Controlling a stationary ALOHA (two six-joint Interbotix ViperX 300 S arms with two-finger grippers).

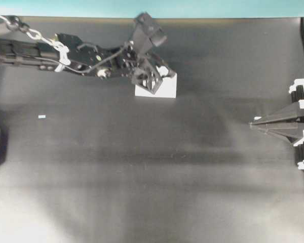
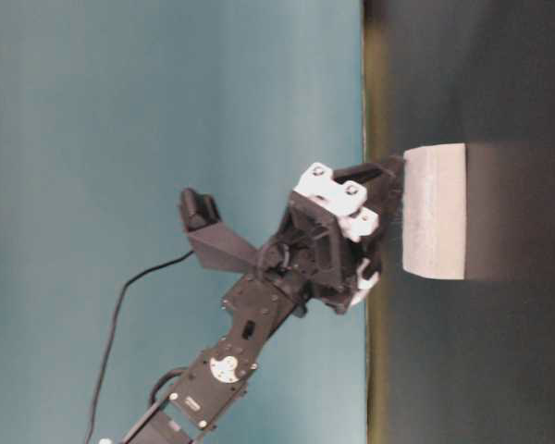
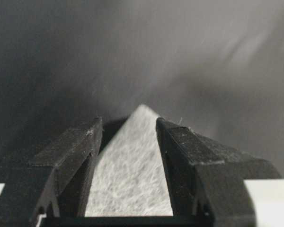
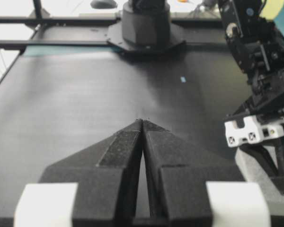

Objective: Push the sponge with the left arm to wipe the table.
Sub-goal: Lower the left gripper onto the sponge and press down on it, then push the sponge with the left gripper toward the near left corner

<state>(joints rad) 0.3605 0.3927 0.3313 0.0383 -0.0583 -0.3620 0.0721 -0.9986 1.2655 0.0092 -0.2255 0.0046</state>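
White sponge (image 3: 132,179) between spread left gripper (image 3: 128,130) jaws, right gripper (image 4: 142,124) closed

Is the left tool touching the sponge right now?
Cannot tell. The left wrist view shows the sponge between the left tool's open fingers, but neither contact nor a gap shows plainly.

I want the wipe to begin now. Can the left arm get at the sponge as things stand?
Probably yes. The left gripper is down over the sponge with its jaws open and the sponge showing between them; nothing else lies near it on the table.
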